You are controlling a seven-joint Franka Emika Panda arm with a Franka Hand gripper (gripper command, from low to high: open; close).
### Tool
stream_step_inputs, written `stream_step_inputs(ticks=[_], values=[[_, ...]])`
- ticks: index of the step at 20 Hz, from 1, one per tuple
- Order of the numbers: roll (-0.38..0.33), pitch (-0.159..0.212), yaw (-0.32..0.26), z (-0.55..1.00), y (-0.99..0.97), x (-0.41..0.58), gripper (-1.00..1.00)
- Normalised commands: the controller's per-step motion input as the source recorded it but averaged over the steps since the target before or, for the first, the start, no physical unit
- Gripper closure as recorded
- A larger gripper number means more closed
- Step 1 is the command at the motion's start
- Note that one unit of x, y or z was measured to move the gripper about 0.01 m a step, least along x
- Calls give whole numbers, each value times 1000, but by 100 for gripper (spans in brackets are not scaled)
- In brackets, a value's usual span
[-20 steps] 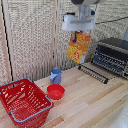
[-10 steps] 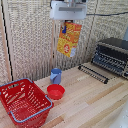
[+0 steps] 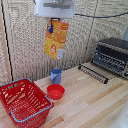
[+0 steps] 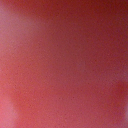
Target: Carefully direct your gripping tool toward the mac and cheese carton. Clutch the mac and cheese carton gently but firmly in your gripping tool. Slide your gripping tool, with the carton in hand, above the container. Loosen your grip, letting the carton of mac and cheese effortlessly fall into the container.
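Tool [image 3: 54, 21] clamped on top edge of mac and cheese carton [image 3: 55, 40]; carton hangs below tool, high over blue cup [image 3: 56, 76], container [image 3: 22, 100] on desk off to exterior view's left.

The arm enters at the top edge of the exterior view, and only its end piece is visible. The gripping tool [image 3: 52, 23] hangs well above the table level, pointing straight down. Its white block sits level, wider than it is tall, with its upper part cut off by the frame edge. A dark cable runs from the block toward the exterior view's right. The short dark fingers [image 3: 50, 25] descend from the underside of the block, a blue tip visible on one. The fingers are closed on the top edge of a carton that hangs below them. The wrist view shows only a blurred red field; no part of the tool can be made out there.
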Motion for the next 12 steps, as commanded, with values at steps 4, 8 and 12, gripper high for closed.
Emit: stream_step_inputs(ticks=[4, 8, 12], values=[[-3, 58, 0, -34, 1000, 103, 100], [-11, 37, 0, -234, 1000, 162, 100], [-36, 8, 0, -424, 1000, 196, 100]])
